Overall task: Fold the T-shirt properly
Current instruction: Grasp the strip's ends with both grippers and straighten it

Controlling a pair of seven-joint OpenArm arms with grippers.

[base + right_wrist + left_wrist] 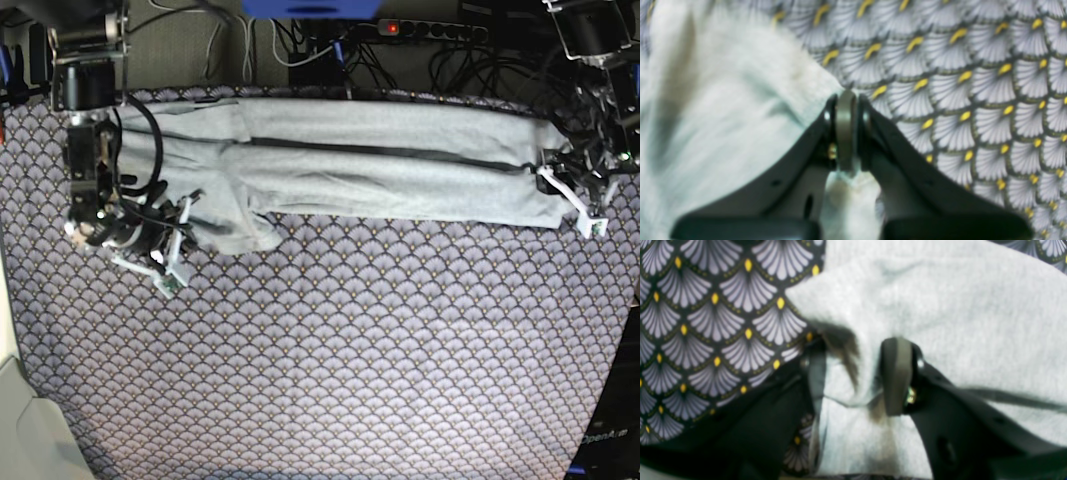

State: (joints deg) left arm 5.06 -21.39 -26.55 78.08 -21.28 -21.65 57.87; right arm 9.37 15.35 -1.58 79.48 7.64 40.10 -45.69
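The T-shirt is lying in a long band across the top of the desk; soft, light, floppy, best taken by hems; left fingers are open over one end and right fingers are pinching the other.

Worktop draped in a purple-grey scallop-patterned tablecloth with small yellow dots; behind its far edge, tangled black cables and a power strip with a lit red switch; even overhead light.

Light heather-grey T-shirt on purple-grey, yellow-dotted scallop-patterned tablecloth.
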